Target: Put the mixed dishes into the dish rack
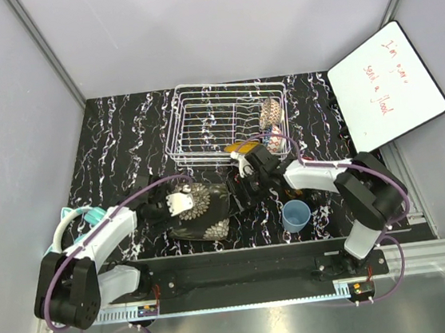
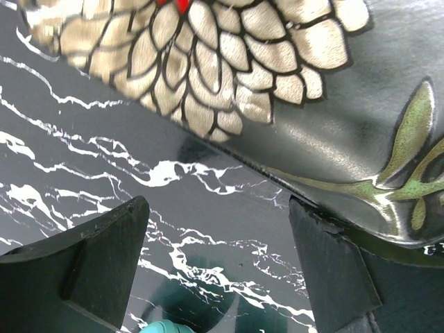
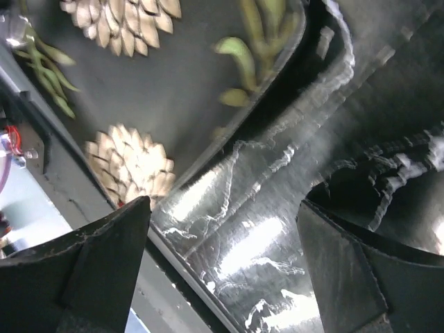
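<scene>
Top external: we count one rack [image 1: 202, 128], one bowl [image 1: 271, 113] inside it, one dark plate [image 1: 208, 216] and one cup [image 1: 296, 216] in front of it; left gripper [image 2: 218, 267] and right gripper [image 3: 223, 270] gape wide, empty.

One dish rack [image 1: 202, 125], one bowl [image 1: 271, 111] inside it. Two plates: dark plate [image 1: 208, 216] before the rack, yellow-orange plate [image 1: 246, 144] at its near edge. One light-blue cup [image 1: 296, 215].
</scene>
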### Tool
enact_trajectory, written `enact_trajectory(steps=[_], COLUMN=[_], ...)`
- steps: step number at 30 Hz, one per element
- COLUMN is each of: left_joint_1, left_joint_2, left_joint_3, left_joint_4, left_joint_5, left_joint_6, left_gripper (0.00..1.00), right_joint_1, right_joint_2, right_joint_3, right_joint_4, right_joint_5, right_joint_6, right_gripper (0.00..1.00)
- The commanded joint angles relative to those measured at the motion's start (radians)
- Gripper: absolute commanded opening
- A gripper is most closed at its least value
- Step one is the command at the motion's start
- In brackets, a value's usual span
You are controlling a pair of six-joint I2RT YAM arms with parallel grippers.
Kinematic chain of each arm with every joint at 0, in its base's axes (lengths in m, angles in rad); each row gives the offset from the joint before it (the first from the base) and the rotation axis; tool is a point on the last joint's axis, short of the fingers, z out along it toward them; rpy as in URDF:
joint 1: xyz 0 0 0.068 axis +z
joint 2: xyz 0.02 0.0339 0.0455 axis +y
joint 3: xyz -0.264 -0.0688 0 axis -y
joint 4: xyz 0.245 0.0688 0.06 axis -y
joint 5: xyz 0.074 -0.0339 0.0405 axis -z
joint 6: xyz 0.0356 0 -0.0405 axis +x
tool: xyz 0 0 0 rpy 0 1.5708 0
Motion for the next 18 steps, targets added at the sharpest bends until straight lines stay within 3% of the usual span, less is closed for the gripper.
enact_trajectory(steps=[1, 10, 16, 17, 18], left_joint_1=[-0.063, -0.212, -0.223, -0.224, -0.226], left_joint_2=[0.048, 0.103, 0.114, 0.118, 0.121], left_joint_3=[0.018, 0.085, 0.051, 0.050, 0.051], left_joint_4=[0.019, 0.033, 0.039, 0.041, 0.044], left_joint_5=[0.046, 0.015, 0.006, 0.009, 0.009], left_joint_6=[-0.012, -0.084, -0.077, -0.075, -0.077], left_gripper=[0.87, 0.87, 0.87, 0.87, 0.87], right_joint_1=[0.006, 0.008, 0.005, 0.006, 0.005], right_joint_2=[0.063, 0.126, 0.206, 0.215, 0.223], right_joint_3=[0.050, 0.096, 0.129, 0.136, 0.139], right_joint_4=[0.034, 0.077, 0.098, 0.097, 0.095], right_joint_5=[-0.065, -0.104, -0.162, -0.183, -0.192], right_joint_6=[-0.005, -0.015, -0.023, -0.028, -0.029], right_gripper=[0.91, 0.88, 0.75, 0.71, 0.58])
